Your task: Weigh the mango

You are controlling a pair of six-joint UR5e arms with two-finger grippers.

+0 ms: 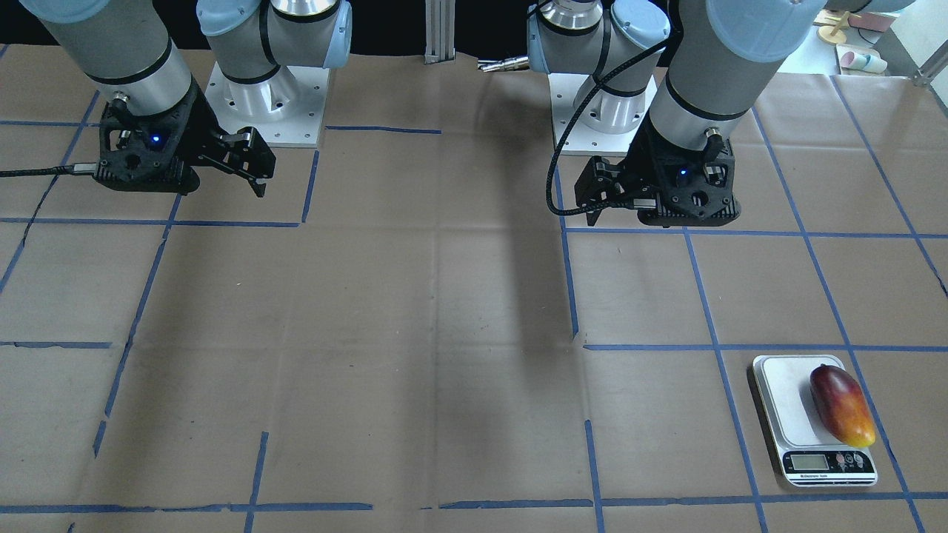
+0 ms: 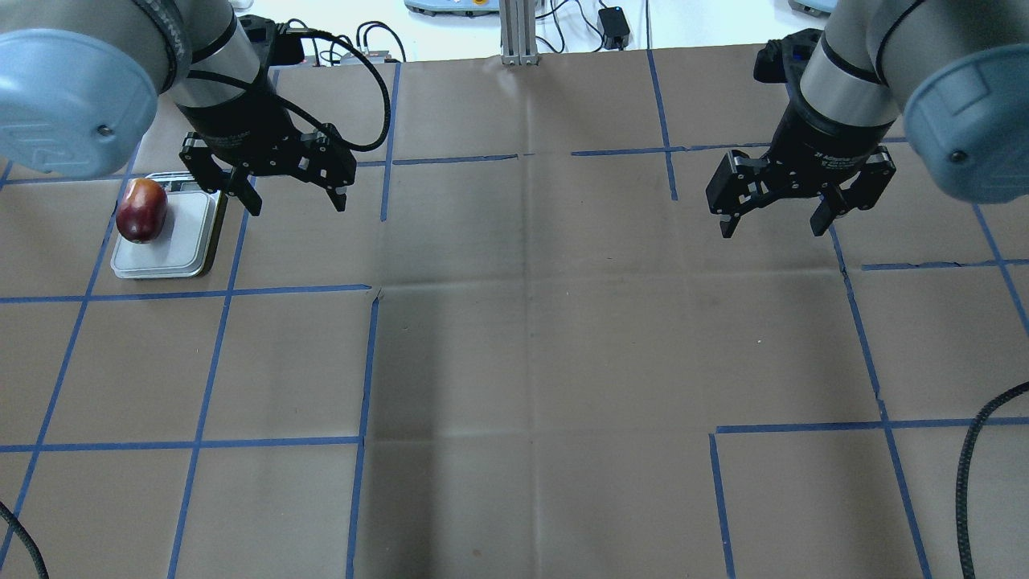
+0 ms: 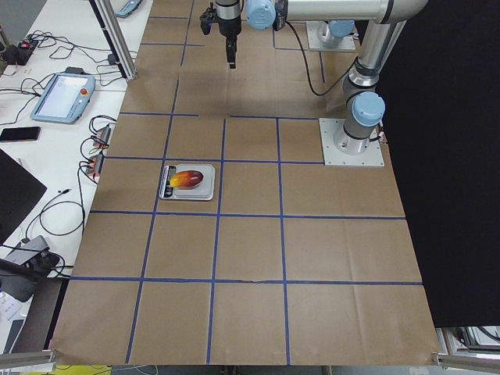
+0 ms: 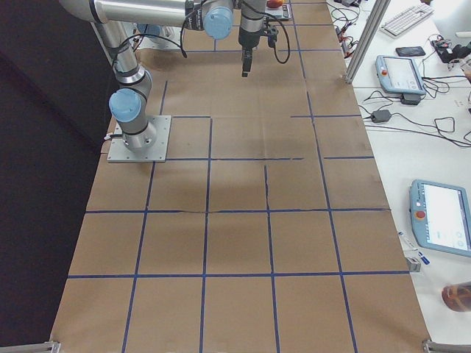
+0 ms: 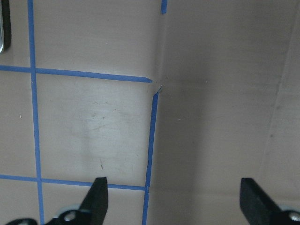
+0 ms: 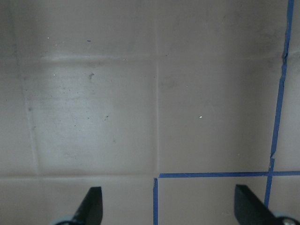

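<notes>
Papered counter (image 1: 415, 333) bore the mango (image 1: 841, 406) on a scale (image 1: 778, 392), lower right; left pincer (image 2: 297, 205) and right pincer (image 2: 772, 229) gaped empty, best held clear for a steady reading.

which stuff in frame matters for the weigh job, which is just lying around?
Job: mango, lying on the scale; left claw, open, near it.
Lying about: teach pendant and phone on the side bench; right claw, open, far across the table.
</notes>
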